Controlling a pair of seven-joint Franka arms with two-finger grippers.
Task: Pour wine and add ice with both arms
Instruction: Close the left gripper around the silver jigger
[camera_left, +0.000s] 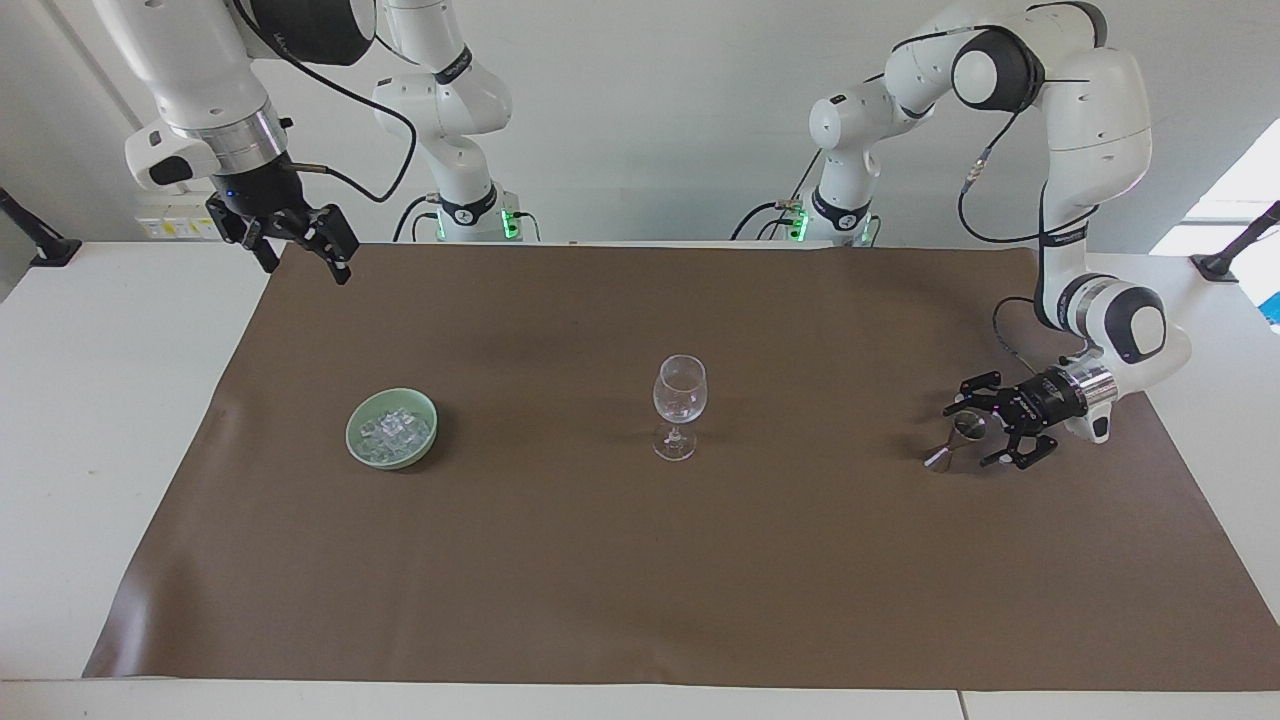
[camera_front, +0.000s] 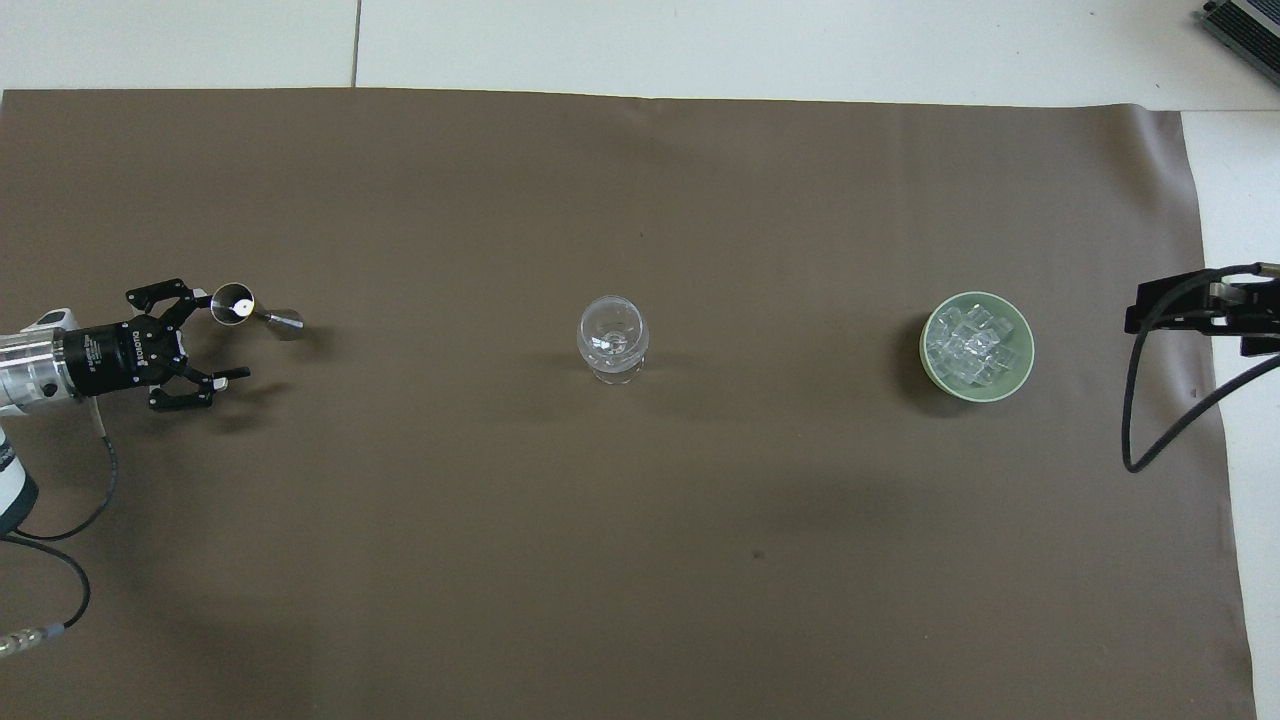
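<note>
Two grippers show, and both stand wide apart at the fingertips with nothing between them. Our left gripper (camera_left: 985, 432) sits low over the brown mat (camera_left: 640, 580) at the left arm's end of the table, lying nearly flat — in the overhead view it is at about nine o'clock from the wine glass (camera_front: 612, 338), and one finger (camera_front: 165, 296) is just beside the small metal measuring cup (camera_front: 240, 305) without closing on it. Our right gripper (camera_left: 295, 240) hangs high over the mat's corner at the right arm's end and waits.

We judge the metal cup light, stiff and slick; its narrow waist looks the best place to pinch it, and it would tip readily. One stemmed glass stands upright mid-table — fragile, top-heavy, best left untouched. One pale green bowl (camera_front: 977, 297) sits at three o'clock from the glass, well apart, holding the ice (camera_front: 968, 346), a heap of clear cubes too tangled for us to count. They look hard, smooth and slippery, so we would grip a single cube on flat faces.
</note>
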